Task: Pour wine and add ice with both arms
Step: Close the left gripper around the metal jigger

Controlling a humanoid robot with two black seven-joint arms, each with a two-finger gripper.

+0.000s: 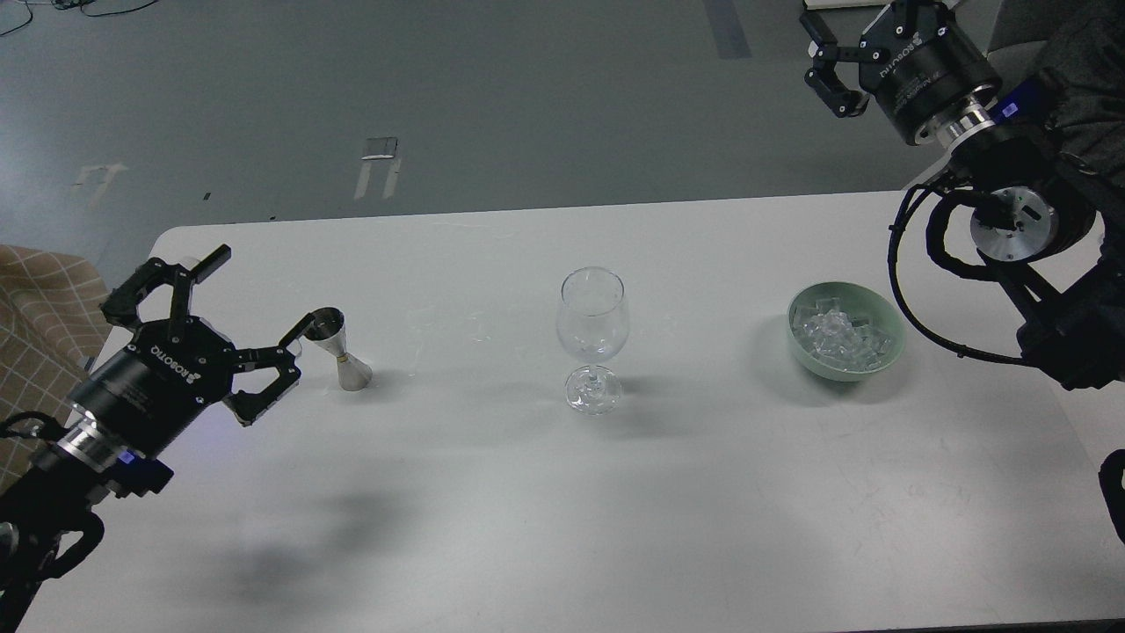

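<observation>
A clear stemmed wine glass (pixel 592 338) stands empty at the table's middle. A steel jigger (pixel 339 348) stands upright to its left. A pale green bowl (pixel 886 352) on the right holds a heap of clear ice cubes (pixel 835 334). My left gripper (pixel 257 293) is open, well above the table, left of the jigger in the head view, with one fingertip (pixel 299 329) well above the jigger's rim. My right gripper (pixel 844 31) is high at the back right, beyond the table's far edge, open and empty, partly cut off by the frame's top.
The white table (pixel 615 510) ends at a rounded left corner. A chequered cloth surface (pixel 35 299) lies beyond its left edge. Grey floor with tape marks (pixel 380 148) lies behind. My right arm's cables (pixel 914 290) hang next to the bowl.
</observation>
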